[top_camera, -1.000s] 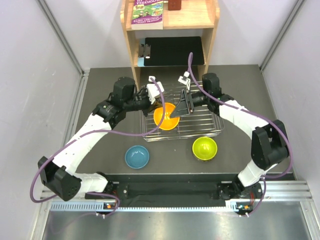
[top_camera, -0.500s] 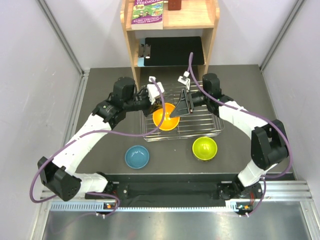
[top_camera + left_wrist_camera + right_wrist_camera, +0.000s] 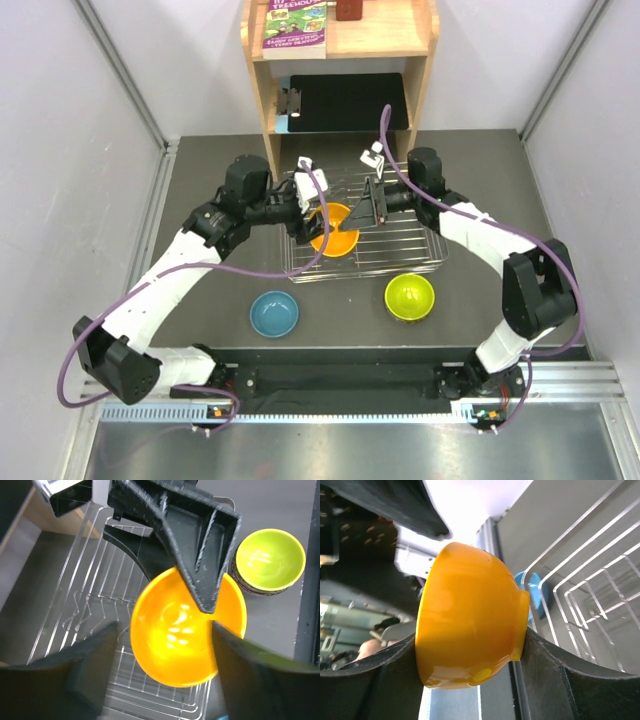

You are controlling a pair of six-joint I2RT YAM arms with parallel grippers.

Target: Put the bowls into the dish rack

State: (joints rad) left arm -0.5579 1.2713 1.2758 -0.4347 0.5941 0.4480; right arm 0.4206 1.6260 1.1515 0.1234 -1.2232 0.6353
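The orange bowl (image 3: 336, 236) is held roughly upright above the dish rack (image 3: 400, 256), which is set mid-desk toward the far edge. It is not yet tilted for slotting between the tines. It is clamped by the right gripper (image 3: 362, 212). The left gripper (image 3: 164, 628) is spread wide beside it, empty. The blue bowl (image 3: 274, 313) and the lime-green bowl (image 3: 410, 296) are seen nearer the near edge.

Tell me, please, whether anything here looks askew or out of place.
The round orange bowl is held open side up over the silver wire dish rack, pinched by the right gripper. In the left wrist view, the lime-green bowl also sits nested in a dark-rimmed bowl instead of standing alone.
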